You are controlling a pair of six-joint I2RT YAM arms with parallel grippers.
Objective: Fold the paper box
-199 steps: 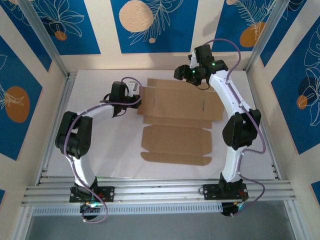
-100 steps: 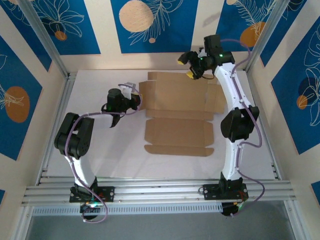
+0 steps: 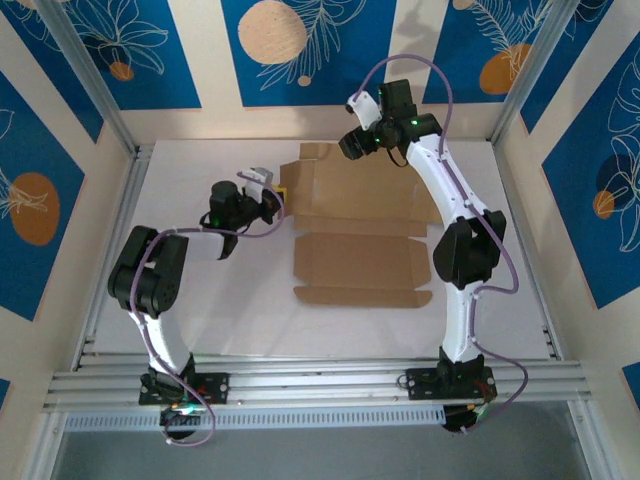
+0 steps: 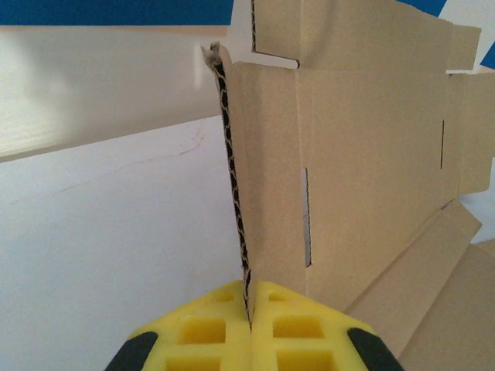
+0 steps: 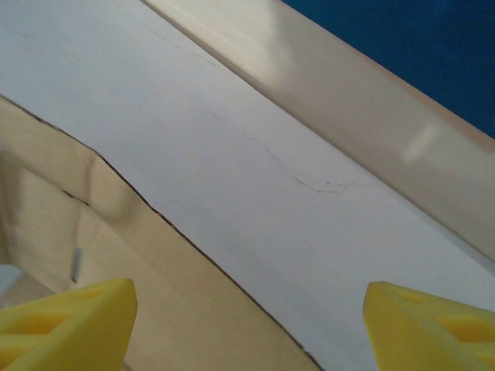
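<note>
The paper box [image 3: 355, 232] lies as a flat brown creased sheet in the middle of the white table. Its left side flap is lifted on edge. My left gripper [image 3: 274, 199] is at that left side. In the left wrist view its yellow fingers [image 4: 220, 332] are shut on the flap's corrugated edge, and the paper box [image 4: 371, 154] spreads away to the right. My right gripper [image 3: 357, 138] hovers over the box's far edge. In the right wrist view the right gripper [image 5: 247, 332] is open wide above the paper box [image 5: 116, 263] edge, with nothing between its fingers.
The white table [image 3: 200, 300] is ringed by low cream walls and blue patterned panels [image 3: 300, 50]. Aluminium posts [image 3: 90, 80] stand at the back corners. A metal rail [image 3: 320, 380] runs along the near edge, where both arm bases sit.
The right gripper has swung left along the box's far edge and opened wider. The left gripper has risen slightly with the flap, and the sheet has shifted right.
</note>
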